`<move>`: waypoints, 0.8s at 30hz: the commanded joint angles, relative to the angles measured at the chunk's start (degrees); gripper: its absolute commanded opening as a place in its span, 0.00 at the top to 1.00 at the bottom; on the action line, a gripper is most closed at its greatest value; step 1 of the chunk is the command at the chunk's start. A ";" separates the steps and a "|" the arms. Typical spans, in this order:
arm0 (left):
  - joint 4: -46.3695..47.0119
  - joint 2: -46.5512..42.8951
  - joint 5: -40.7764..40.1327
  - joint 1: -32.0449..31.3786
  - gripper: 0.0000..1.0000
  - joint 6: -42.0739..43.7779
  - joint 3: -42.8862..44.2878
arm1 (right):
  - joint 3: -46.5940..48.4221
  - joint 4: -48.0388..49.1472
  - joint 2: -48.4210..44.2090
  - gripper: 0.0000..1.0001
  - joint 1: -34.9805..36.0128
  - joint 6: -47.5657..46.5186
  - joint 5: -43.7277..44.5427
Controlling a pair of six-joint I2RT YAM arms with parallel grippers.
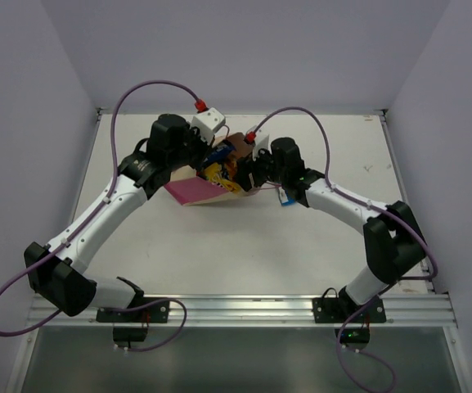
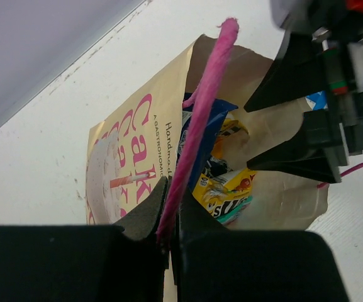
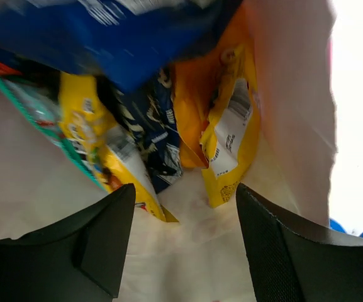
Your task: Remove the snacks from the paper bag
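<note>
The paper bag [image 1: 193,193] lies tipped on the table, mouth up toward the right; its printed tan face shows in the left wrist view [image 2: 137,138]. My left gripper [image 2: 170,189] is shut on the bag's pink string handle [image 2: 200,119] and holds the mouth open. Snacks sit inside: a blue wrapper [image 2: 207,129] and a yellow pouch [image 2: 225,189]. My right gripper [image 3: 184,195] is open inside the bag, jaws wide apart just short of a yellow pouch [image 3: 231,138], a navy wrapper [image 3: 150,132] and a yellow-teal pouch [image 3: 87,145]. It touches none of them.
A small blue wrapper [image 1: 285,199] lies on the table beside the right wrist. Both arms [image 1: 105,213] meet over the bag at the table's middle back. White walls close in on the left, back and right.
</note>
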 commanded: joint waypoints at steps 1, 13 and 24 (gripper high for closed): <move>-0.34 -0.98 0.13 -0.04 1.00 -1.17 0.11 | 3.04 4.76 3.05 0.32 0.10 -1.25 1.06; -0.78 -1.51 -0.92 -0.04 1.00 -1.52 -0.77 | 1.46 11.36 6.23 0.99 0.10 -2.82 8.97; 1.06 -0.37 -5.50 -0.04 1.00 -3.19 -1.12 | -4.34 -3.83 -18.18 1.00 -0.42 1.38 5.55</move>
